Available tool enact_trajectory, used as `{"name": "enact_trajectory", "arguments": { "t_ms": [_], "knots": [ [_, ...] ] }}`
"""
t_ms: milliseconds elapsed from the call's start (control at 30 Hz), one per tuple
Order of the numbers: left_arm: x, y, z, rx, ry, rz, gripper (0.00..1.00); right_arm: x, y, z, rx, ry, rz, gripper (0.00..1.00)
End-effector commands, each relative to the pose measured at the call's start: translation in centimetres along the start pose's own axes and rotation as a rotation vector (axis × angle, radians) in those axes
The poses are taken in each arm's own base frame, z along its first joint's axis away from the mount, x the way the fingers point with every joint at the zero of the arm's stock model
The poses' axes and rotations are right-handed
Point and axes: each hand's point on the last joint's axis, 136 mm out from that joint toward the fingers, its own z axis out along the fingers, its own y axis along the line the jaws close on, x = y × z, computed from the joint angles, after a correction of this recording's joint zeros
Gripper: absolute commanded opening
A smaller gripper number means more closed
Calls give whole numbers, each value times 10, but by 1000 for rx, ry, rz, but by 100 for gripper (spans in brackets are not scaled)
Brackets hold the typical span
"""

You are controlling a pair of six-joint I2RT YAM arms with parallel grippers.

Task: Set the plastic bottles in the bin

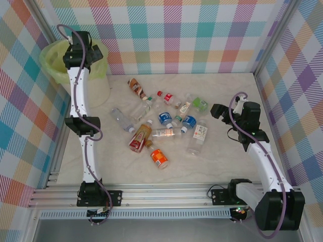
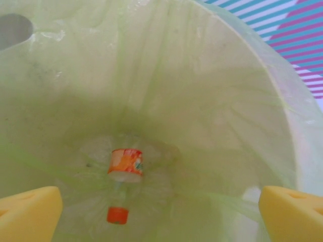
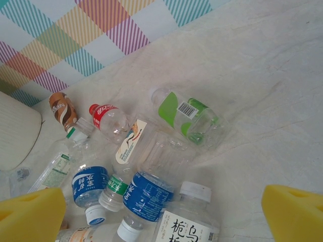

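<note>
Along the bottom of the overhead view an aluminium rail (image 1: 166, 194) is carrying both arm bases. Beyond it a pale, marbled table (image 1: 116, 166) is stretching back to walls (image 1: 202, 35) hung with pastel checked cloth, which are closing in both sides as well. At the right of that view the right gripper (image 1: 218, 111) is hanging well above the table with its jaws spread wide and nothing between them. Through its wrist camera the yellow pads (image 3: 30, 217) are sitting in the two bottom corners, and the plastic bottles (image 3: 151, 146) are lying on the table ahead of them, none touching a pad. A white-labelled bottle (image 3: 184, 227) and a blue-labelled bottle (image 3: 146, 194) are lying at the bottom centre, nearest the gap. A green-labelled bottle (image 3: 189, 116) is resting farther up, with a red-capped bottle (image 3: 108, 118) to its left and a brown bottle (image 3: 63, 108) toward the upper left. Overhead, the heap is spreading across the middle of the table, an orange-checked bottle (image 1: 159, 158) lying nearest the rail. In the upper left corner the left arm is reaching over the bin (image 1: 101, 88), white and lined with a yellow-green bag. Through that wrist camera the left gripper (image 2: 160, 222) is hovering over the bin's mouth, jaws wide apart and empty. One orange-labelled bottle (image 2: 125, 164), slightly blurred, is showing deep in the bag below the gap.
</note>
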Motion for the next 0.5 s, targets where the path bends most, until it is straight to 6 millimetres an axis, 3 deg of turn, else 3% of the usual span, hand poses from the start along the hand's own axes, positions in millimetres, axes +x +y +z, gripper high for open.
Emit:
{"name": "enact_trajectory", "arguments": {
  "t_ms": [0, 233, 467],
  "knots": [
    [-53, -5, -73, 120, -142, -8, 100, -3, -2, 2, 8, 2, -6, 100],
    [-78, -17, -129, 274, -205, -74, 100, 12, -10, 13, 17, 55, -12, 99],
    [-90, -19, -187, 366, -232, -96, 100, 41, -21, 10, 48, 148, -24, 100]
  ]
}}
